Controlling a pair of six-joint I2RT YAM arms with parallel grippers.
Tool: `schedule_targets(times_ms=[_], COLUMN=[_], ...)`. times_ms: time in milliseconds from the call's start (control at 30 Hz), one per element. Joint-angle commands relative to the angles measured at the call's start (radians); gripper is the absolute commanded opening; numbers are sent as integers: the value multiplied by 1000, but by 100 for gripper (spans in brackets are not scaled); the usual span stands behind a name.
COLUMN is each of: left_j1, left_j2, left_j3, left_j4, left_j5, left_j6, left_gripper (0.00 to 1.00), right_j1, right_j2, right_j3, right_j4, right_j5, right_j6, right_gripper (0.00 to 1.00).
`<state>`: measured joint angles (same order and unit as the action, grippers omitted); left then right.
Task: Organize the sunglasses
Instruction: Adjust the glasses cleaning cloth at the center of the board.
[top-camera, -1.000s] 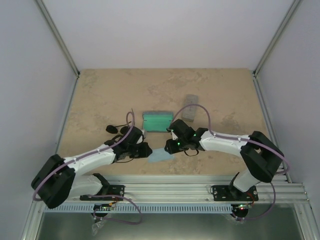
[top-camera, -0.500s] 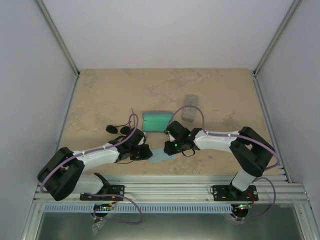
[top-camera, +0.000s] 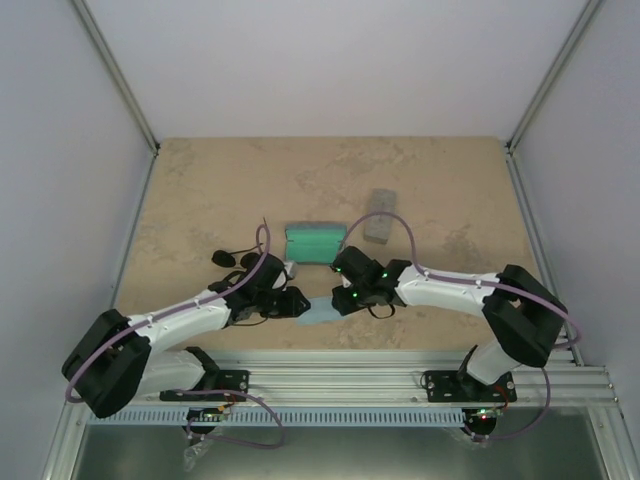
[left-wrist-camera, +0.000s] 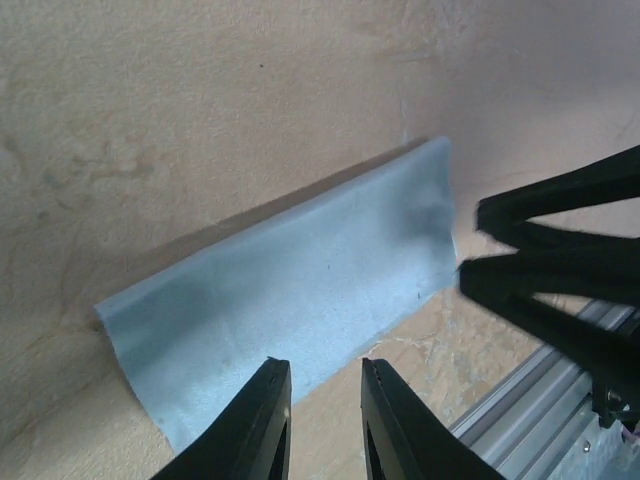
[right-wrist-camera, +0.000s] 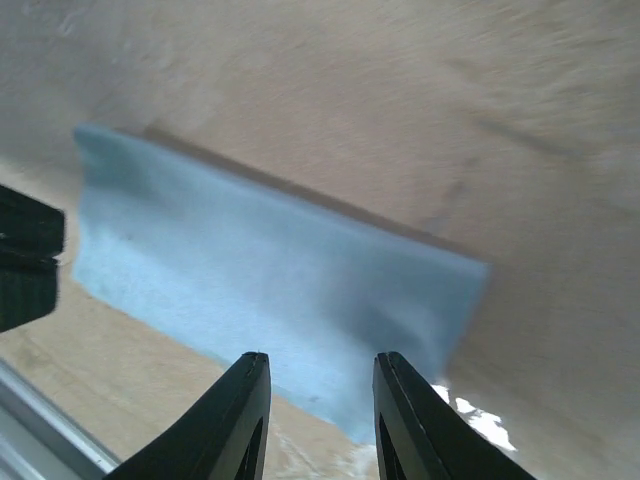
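The black sunglasses (top-camera: 229, 258) lie on the table to the left, behind my left arm and away from both grippers. A folded light blue cloth (top-camera: 319, 314) lies near the front edge between the grippers. My left gripper (top-camera: 293, 302) sits at the cloth's left end, and in its wrist view the cloth (left-wrist-camera: 300, 290) lies just beyond the gripper (left-wrist-camera: 325, 378), which stands a little open with nothing in it. My right gripper (top-camera: 343, 297) is at the cloth's right end. It hovers open (right-wrist-camera: 320, 368) over the near edge of the cloth (right-wrist-camera: 270, 290), holding nothing.
An open case with a green lining (top-camera: 315, 243) lies just behind the grippers. A closed grey case (top-camera: 380, 228) rests farther back right. The metal rail (top-camera: 340, 365) runs along the front edge close to the cloth. Walls enclose the tan table (top-camera: 200, 190).
My left gripper's jaws have parted slightly. The right gripper shifted a little left and back again. The cloth lies where it did.
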<state>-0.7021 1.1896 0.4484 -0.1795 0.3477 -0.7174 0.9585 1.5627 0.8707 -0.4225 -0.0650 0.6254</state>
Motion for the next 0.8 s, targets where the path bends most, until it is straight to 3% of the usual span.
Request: schedule_targets(times_ms=[0, 100, 300, 500, 767], left_j1=[4, 4, 4, 4, 4], left_j2=[18, 52, 76, 30, -78], left_j3=[-17, -37, -51, -32, 62], left_j4=[24, 11, -64, -72, -177], left_j5=[36, 15, -96, -88, -126], left_j6=[0, -8, -23, -16, -20], left_gripper=[22, 22, 22, 21, 46], right_j1=[31, 38, 49, 49, 49], right_j2=[70, 98, 54, -40, 6], right_j3=[15, 12, -30, -5, 72], right_j4=[103, 78, -98, -247, -165], right_j5=[-131, -113, 77, 270, 258], right_j6=[16, 25, 62, 111, 127], right_gripper=[30, 29, 28, 28, 36])
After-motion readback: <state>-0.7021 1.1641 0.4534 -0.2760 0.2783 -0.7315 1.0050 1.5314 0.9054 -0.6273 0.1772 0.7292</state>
